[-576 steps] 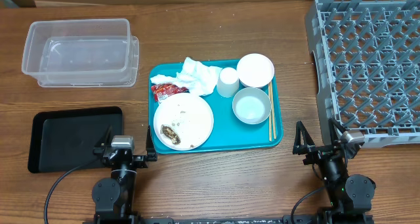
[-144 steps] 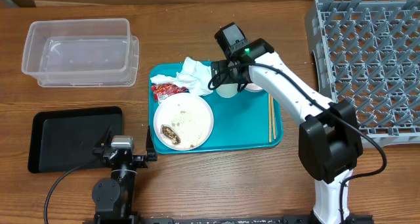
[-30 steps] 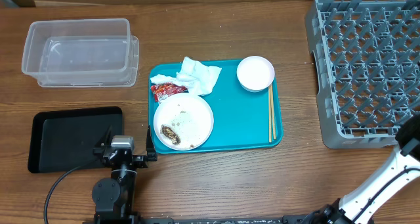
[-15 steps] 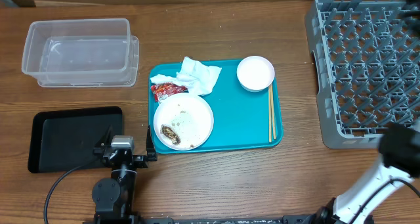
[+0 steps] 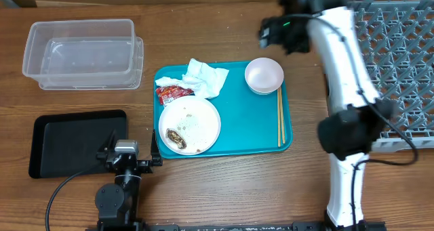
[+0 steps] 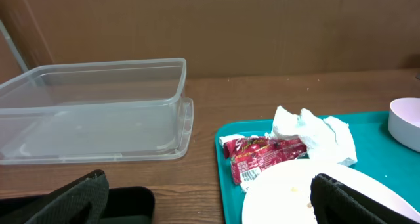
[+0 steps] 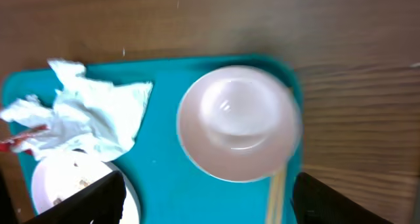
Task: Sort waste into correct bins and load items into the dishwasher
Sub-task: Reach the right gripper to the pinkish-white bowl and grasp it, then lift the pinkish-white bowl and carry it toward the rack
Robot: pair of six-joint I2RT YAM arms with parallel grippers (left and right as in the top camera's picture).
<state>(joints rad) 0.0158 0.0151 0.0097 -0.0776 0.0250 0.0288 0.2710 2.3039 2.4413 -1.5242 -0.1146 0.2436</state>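
- Only overhead shows the grey rack (image 5: 400,61).
- Right wrist: right claw (image 7: 207,184) spread over white bowl (image 7: 237,122).
- Left wrist: left claw (image 6: 207,190) spread, red wrapper (image 6: 262,155) ahead.

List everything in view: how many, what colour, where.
table: one, brown wood, under everything
tub: one, clear, far left
black tray: one, black, near left
serving tray: one, teal, centre
napkin: one, white, tray's far left
wrapper: one, red, beside napkin
plate: one, white, tray's near left
food scrap: one, brown, on plate
bowl: one, white, tray's far right
chopsticks: two, pale wood, tray's right edge
dish rack: one, grey, far right
left tool: one, black, open, near table edge
right tool: one, black, open, raised near bowl
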